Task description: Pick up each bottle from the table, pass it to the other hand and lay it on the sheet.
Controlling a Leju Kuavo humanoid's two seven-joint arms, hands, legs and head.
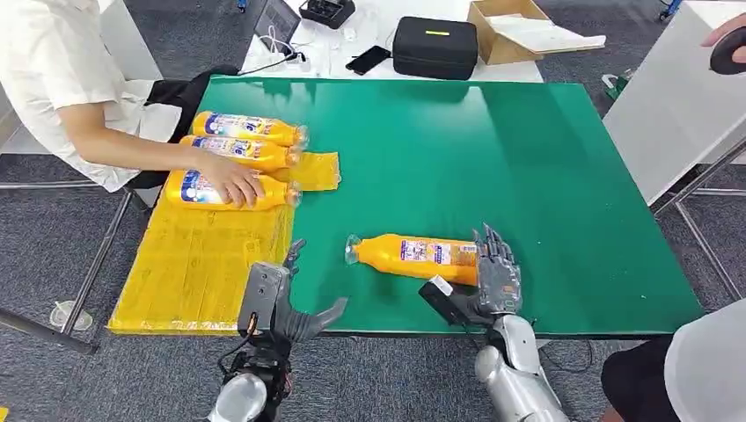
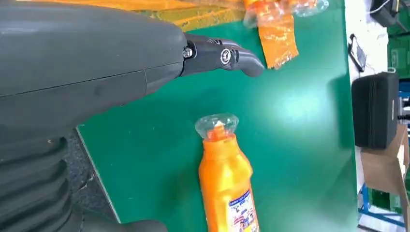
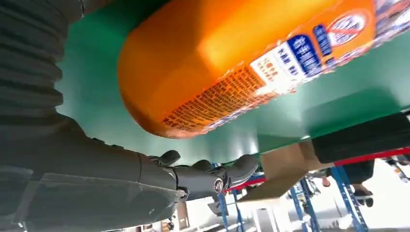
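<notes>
Across the green-topped table (image 1: 528, 176), we found the job mostly done, judging by how things lay. Our flat yellow plastic sheet (image 1: 202, 264) covered the near left corner and ran up the left edge, and three orange plastic bottles with blue-and-white labels (image 1: 246, 151) already lay on its far end, side by side, caps pointing toward the table's middle. A person in a white shirt (image 1: 62, 79) sat at the left edge, one hand resting on the nearest of those three.

One orange bottle (image 1: 418, 257) was left, lying on its side on bare green close to the near edge, its clear cap toward the sheet and its base toward our right hand (image 1: 494, 274). That hand stood at the base with fingers spread and upright; the right wrist view showed the bottle's base (image 3: 193, 63) close over the fingers, not yet clasped. We could not tell whether the fingers touched it.

Our left hand (image 1: 277, 303) waited at the near edge, just beside the sheet, fingers apart and holding nothing.

So we judged the pick-up, the pass and the laying-down of this last bottle were what remained.
</notes>
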